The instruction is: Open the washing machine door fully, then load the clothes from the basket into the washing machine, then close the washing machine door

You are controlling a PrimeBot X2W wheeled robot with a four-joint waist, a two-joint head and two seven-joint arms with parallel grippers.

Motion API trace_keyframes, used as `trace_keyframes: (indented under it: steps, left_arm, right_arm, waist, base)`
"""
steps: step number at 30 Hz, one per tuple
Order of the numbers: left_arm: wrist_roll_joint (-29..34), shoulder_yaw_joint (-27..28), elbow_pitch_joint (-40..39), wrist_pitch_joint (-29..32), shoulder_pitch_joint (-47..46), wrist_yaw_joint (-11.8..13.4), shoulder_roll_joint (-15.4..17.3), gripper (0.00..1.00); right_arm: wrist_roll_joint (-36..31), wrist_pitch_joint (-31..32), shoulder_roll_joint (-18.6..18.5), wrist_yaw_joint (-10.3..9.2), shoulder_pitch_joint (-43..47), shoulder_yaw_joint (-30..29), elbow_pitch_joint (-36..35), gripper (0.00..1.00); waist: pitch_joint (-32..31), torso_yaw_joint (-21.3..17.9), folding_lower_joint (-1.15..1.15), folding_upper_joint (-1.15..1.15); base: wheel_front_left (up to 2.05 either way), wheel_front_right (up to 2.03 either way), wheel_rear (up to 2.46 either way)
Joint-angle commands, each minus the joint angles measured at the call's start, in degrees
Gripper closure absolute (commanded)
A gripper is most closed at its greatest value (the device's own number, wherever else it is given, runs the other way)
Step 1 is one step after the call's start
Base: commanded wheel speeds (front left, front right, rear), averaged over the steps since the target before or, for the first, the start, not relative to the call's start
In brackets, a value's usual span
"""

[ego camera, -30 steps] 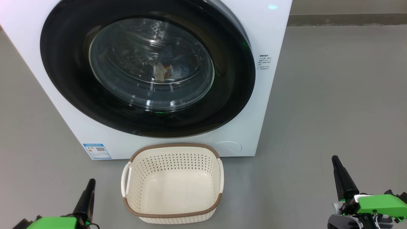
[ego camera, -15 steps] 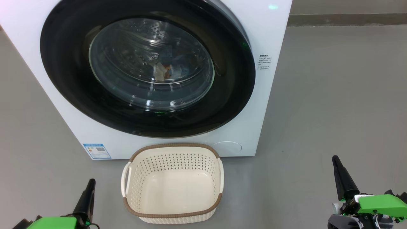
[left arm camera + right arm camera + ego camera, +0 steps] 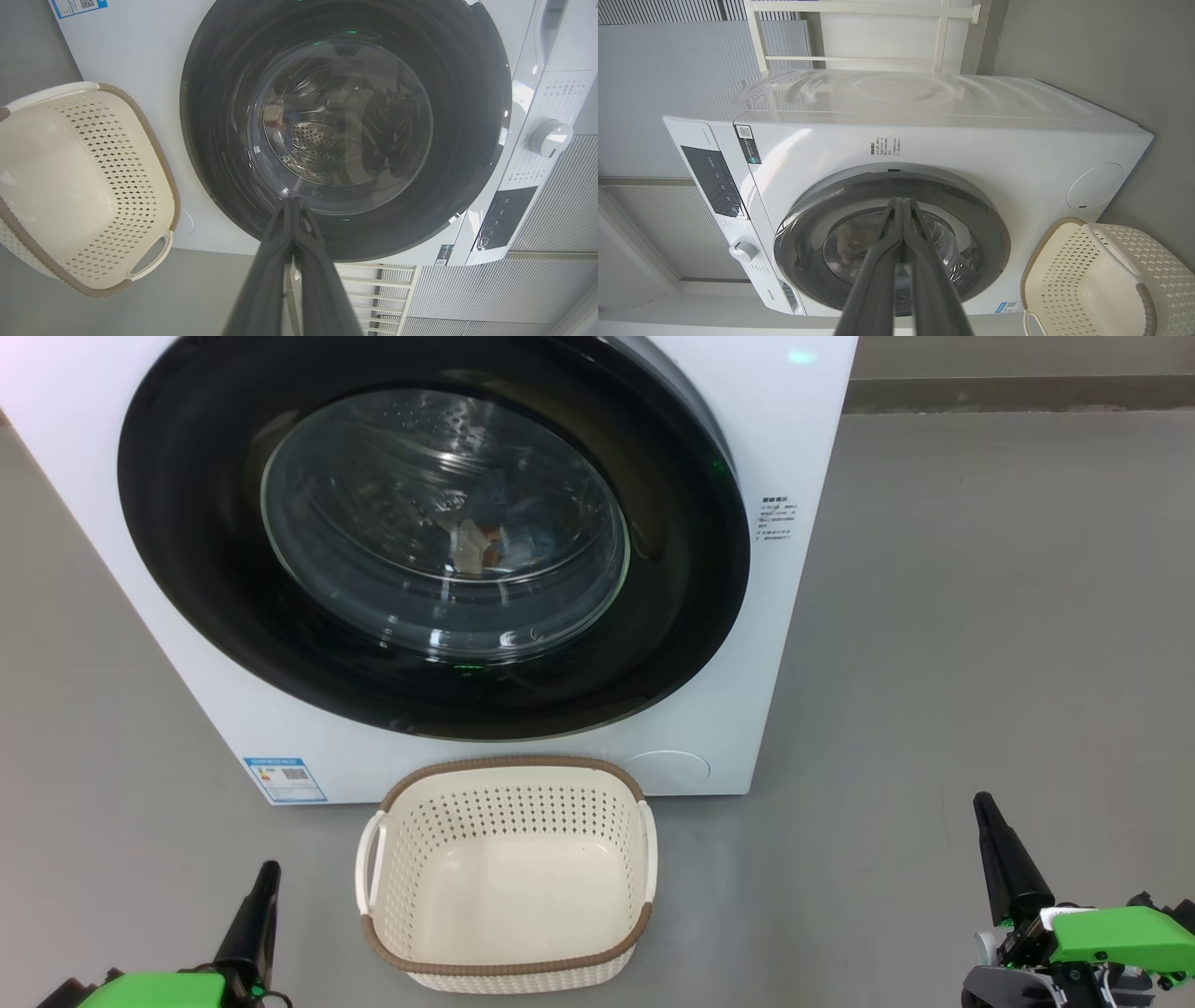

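Dark left fingers: pressing together, gripping nothing, hovering left of the basket.
Dark right fingers: pinching together, gripping nothing, hovering well right of the basket.
Cream basket: sitting on the grey floor, just before the washing machine.
Black washing machine door: lying flush against the washing machine.
Blue clothes: showing through the door glass, lying inside the drum.

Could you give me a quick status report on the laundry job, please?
Left pincer, right pincer shut, empty. Washing machine door closed, clothes inside, basket empty. Nothing in the way.
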Motion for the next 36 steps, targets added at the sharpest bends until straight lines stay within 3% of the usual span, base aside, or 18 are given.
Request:
trace_keyframes:
  steps: [1,36]
  left_arm:
    - [-0.5,1.97,-1.05,0.25,-2.74,-0.11,0.74,1.0]
    - [-0.46,2.02,-1.04,0.29,-2.75,-0.13,0.71,1.0]
  right_arm:
    - [0.12,0.16,-0.08,0.09,-0.78,1.13,-1.66,1.0]
    - [0.03,0.24,-0.01,0.09,-0.79,1.03,-1.65,1.0]
  waist:
    - [0.0,0.0,0.0,0.0]
    - [0.0,0.0,0.0,0.0]
  base:
    - [0.0,0.0,0.0]
    - [0.0,0.0,0.0]
